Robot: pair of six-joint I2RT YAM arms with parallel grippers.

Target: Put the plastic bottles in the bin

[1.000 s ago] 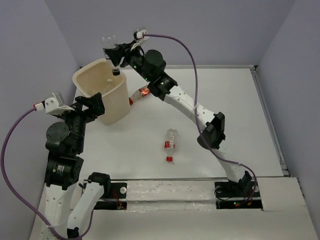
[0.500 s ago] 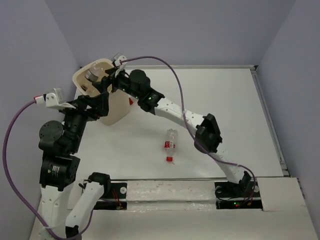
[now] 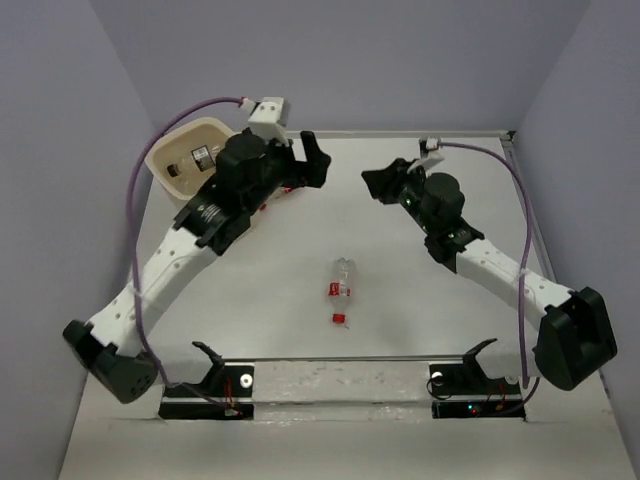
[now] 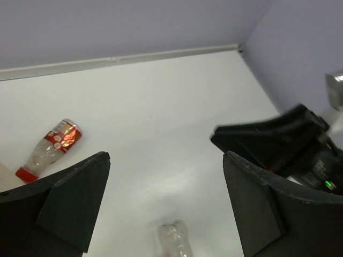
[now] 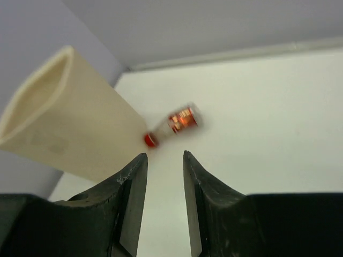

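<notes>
The red-labelled bottle (image 5: 174, 124) lies on the table just beside the bin (image 5: 69, 123), red cap towards the bin's wall. In the right wrist view it sits above centre, straight ahead of the right claw (image 5: 164, 158); its long axis slants from lower left to upper right, across the line of approach; that claw is narrowed to a slim gap and pinches nothing. The left claw (image 4: 166, 160) is spread wide and empty, with the same bottle off at the left of its frame; the right arm looks better lined up, though its fingers would need to spread. A second bottle (image 3: 343, 278) lies mid-frame in the top view, long axis up-down, below both claws; a third bottle (image 3: 200, 158) rests in the bin.
</notes>
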